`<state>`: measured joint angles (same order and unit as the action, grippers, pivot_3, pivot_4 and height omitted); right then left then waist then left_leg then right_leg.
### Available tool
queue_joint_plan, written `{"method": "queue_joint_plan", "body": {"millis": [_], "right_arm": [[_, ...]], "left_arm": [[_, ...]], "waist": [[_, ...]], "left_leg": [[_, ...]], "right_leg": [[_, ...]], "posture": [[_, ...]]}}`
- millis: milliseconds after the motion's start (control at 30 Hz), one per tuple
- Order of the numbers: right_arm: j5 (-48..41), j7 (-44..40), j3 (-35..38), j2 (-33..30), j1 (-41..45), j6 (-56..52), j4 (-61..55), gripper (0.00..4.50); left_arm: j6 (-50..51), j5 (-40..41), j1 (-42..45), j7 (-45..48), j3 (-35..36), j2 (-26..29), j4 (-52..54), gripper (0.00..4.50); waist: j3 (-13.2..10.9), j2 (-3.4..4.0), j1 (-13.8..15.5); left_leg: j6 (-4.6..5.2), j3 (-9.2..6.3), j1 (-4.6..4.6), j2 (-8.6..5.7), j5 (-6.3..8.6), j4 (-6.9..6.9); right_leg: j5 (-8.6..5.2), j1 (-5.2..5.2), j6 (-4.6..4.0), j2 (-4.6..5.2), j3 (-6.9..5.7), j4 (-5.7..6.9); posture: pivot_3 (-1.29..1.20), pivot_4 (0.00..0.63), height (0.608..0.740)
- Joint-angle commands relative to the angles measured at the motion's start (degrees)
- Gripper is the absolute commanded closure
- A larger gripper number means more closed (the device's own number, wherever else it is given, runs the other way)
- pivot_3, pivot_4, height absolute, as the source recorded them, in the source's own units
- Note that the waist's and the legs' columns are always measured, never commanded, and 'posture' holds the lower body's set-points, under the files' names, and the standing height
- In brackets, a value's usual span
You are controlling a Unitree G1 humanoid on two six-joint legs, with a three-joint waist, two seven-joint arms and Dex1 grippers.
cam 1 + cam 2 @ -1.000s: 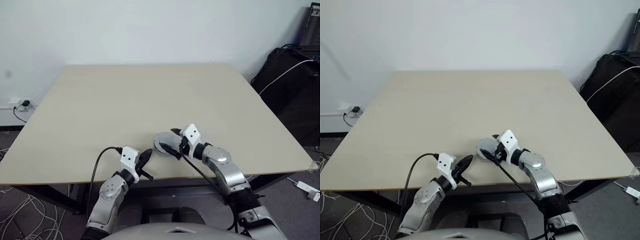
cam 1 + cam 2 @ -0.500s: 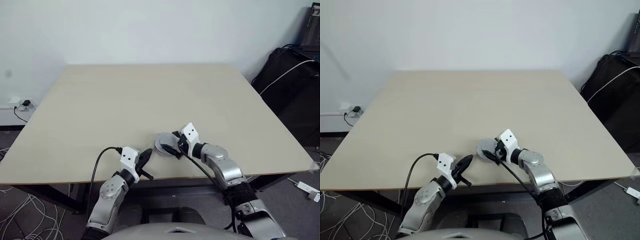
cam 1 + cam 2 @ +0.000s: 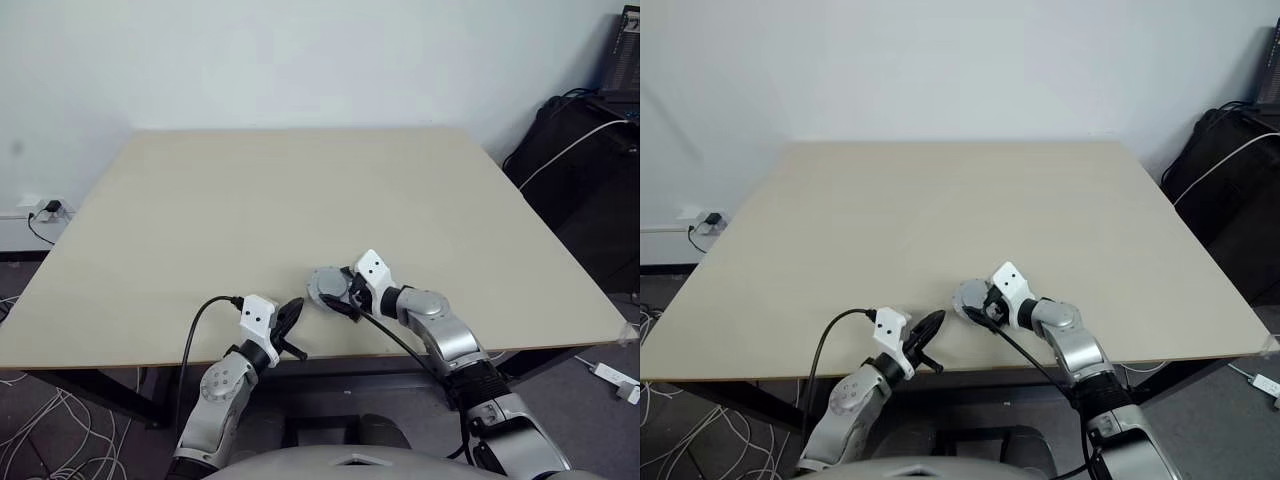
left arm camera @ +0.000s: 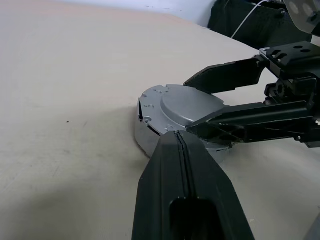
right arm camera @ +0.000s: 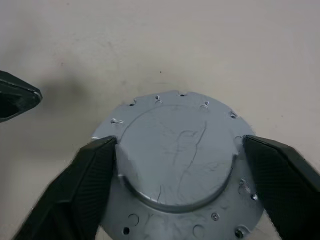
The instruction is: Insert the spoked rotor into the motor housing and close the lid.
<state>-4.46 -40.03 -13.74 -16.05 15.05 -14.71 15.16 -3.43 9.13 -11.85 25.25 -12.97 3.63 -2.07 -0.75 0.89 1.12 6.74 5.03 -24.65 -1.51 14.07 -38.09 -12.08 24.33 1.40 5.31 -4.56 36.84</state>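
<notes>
Right wrist view: lid's [image 5: 177, 155] screw holes

Grey lid [image 5: 177, 150] flat atop motor housing [image 4: 150, 137], closed.

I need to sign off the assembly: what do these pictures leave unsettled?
- Spoked rotor: the lid covers the motor housing, hiding whatever sits inside.
- Right gripper: whether its fingers press the lid's raised centre.
- Lid seam: its far side is blocked by those fingers in the left wrist view.
</notes>
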Motion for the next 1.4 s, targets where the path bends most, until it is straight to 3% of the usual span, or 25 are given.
{"method": "queue_joint_plan", "body": {"millis": [33, 333, 967, 1400], "right_arm": [[0.06, 0.59, 0.77, 0.11, 1.33, -0.83, -0.43, 1.21], [-2.73, 1.73, 3.39, 1.37, 0.43, -2.55, -2.95, 1.22], [3.87, 3.15, -2.34, -2.13, 0.83, -9.23, -3.04, 1.22], [3.71, 6.94, -1.95, -1.26, 0.63, -15.90, -3.75, 1.22]], "left_arm": [[-1.44, 0.24, 0.33, 0.03, -0.03, -0.44, 1.11, 4.50], [-1.29, 0.30, 0.28, 0.18, -0.06, -0.35, 1.13, 4.50], [-1.16, 0.23, 0.78, 0.31, -0.11, -0.42, 0.82, 4.50], [-0.86, 0.25, 0.75, 0.33, -0.19, -0.35, 1.21, 4.50]], "waist": [[0.02, 0.01, 0.01], [0.03, 0.00, -0.01], [0.25, 0.18, 0.22], [0.37, 0.15, 0.55]], "left_leg": [[0.00, 0.00, 0.00, 0.00, 0.00, 0.00], [0.00, 0.00, 0.00, 0.00, 0.00, -0.02], [0.00, 0.00, 0.00, -0.02, 0.00, -0.04], [0.01, 0.00, 0.11, -0.02, 0.01, -0.04]], "right_leg": [[0.00, 0.00, 0.00, 0.00, 0.00, 0.01], [0.03, 0.00, -0.01, 0.00, 0.00, 0.02], [0.03, -0.03, -0.01, 0.04, -0.01, 0.00], [0.05, -0.17, 0.05, 0.10, -0.10, 0.00]], "posture": [[0.00, 0.000, 0.740], [0.00, 0.000, 0.740], [0.00, 0.000, 0.740], [0.00, 0.000, 0.740]]}}
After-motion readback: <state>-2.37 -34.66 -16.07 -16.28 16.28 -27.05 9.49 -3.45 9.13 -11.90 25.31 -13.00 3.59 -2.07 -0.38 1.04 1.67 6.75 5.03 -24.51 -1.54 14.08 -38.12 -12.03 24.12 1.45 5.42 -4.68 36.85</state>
